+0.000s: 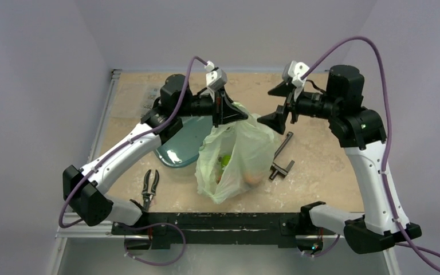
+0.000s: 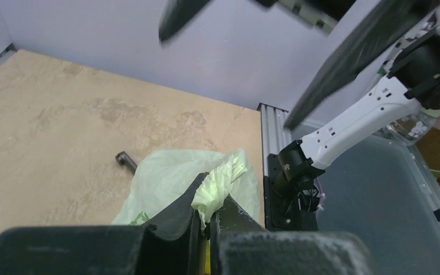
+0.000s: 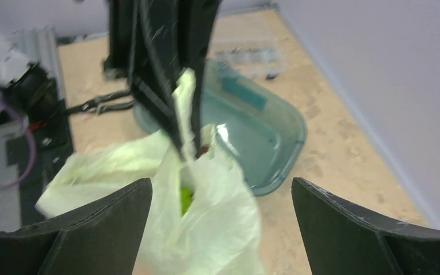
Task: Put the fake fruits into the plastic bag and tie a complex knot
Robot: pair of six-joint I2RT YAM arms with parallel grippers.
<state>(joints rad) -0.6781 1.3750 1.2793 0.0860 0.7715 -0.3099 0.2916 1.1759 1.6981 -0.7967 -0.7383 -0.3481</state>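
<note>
Plastic bag (image 1: 236, 153) (rim) in left gripper (image 2: 208, 201)

Our white and black arms
We see white shells and black joints on the left arm (image 1: 120, 152) and right arm (image 1: 375, 177), with purple cables (image 1: 372, 44) behind the wedge-fingered black left gripper (image 1: 242, 116) and right gripper (image 1: 265, 105).

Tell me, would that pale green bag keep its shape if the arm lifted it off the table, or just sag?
Probably sag: the plastic bag is thin and crinkled, bunched to a strip where the left gripper pinches it. It likely feels bottom-heavy, since the fake fruits sit low inside. The film may also slip from a loose pinch.
</note>
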